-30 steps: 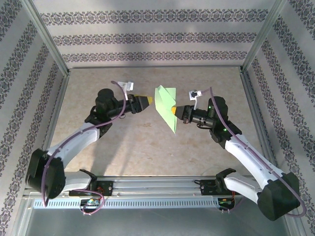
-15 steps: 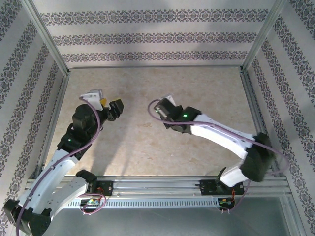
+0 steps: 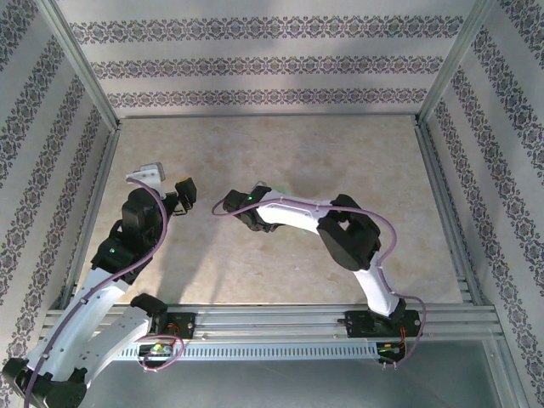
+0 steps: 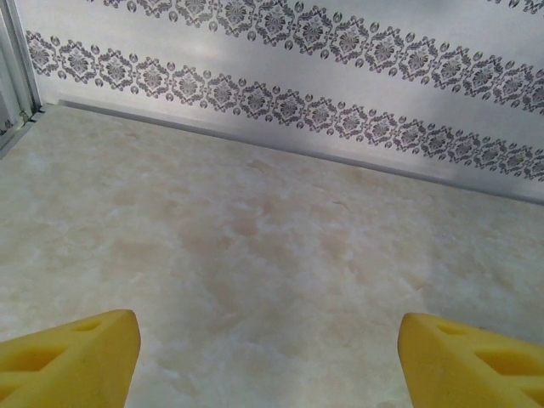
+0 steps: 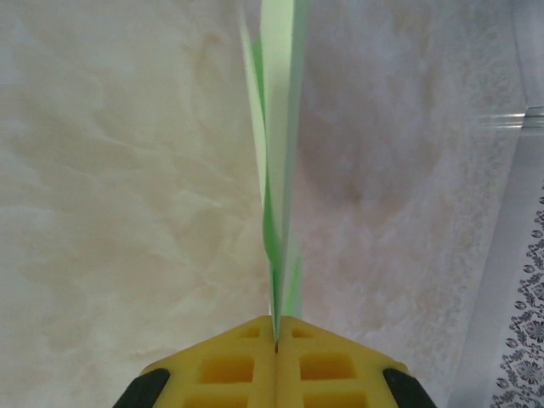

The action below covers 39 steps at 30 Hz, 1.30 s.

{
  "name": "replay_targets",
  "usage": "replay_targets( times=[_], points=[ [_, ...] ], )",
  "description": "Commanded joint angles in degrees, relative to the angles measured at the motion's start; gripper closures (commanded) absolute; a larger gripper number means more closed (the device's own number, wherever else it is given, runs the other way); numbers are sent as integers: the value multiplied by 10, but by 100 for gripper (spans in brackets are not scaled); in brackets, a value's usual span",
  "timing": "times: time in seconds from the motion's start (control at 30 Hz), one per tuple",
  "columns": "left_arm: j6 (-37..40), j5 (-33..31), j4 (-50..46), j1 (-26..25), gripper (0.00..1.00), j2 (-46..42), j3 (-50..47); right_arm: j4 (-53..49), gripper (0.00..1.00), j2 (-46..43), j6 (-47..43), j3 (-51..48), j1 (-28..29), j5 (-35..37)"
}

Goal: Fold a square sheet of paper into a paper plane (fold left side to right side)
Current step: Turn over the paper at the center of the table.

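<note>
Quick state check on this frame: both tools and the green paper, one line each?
left tool: open wide, nothing held.
right tool: shut on the paper plane.
paper plane: folded, layers close together, pinched at one end by the right tool, seen edge-on.

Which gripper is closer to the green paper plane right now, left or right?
Right. The right gripper is shut on the paper plane, pinching its edge. The left gripper is open above the table, holding nothing, apart from the plane.
</note>
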Motion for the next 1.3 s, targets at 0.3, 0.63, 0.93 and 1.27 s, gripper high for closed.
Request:
replay_targets(
  times=[0.3,0.63,0.93,1.27],
  points=[
    [14,52,-20,7,22,43,36,-31,52,-10,30,15,1,-133],
    [-22,136,4,6,18,91,38,35,25,-190,56,-100,-39,-249],
    [-103,232,49,6,20,188,32,179,19,-417,60,-270,-127,-326],
    [-266,385,280,-24,28,355,-29,414,2,-660,165,-523,-302,-486]
  ],
)
